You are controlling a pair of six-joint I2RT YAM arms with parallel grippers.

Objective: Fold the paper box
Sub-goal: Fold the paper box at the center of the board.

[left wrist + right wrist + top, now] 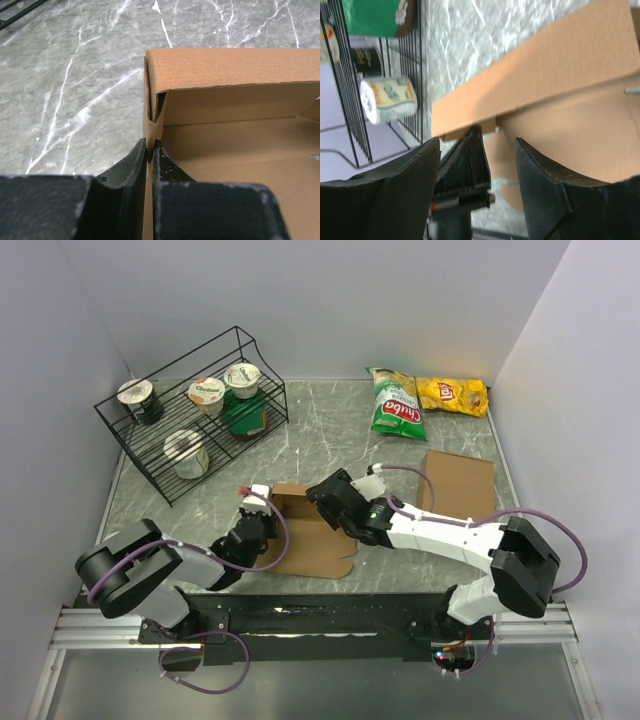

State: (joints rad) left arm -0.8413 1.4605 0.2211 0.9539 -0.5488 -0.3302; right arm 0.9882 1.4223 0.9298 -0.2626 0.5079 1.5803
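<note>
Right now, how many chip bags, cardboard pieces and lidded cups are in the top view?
Chip bags: 2, green chip bag and yellow chip bag
Cardboard pieces: 2, paper box and plain slab
Lidded cups: 4, in the wire rack
Total: 8

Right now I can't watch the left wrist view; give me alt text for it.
The left gripper is shut on a thin side wall of the paper box, just below its raised back corner. The box's brown inside opens to the right, and the grey marbled table lies to the left.

Grey marble-veined table [330, 430] between plain pale lavender walls [380, 300], metal rail [100, 628] along the near edge.
</note>
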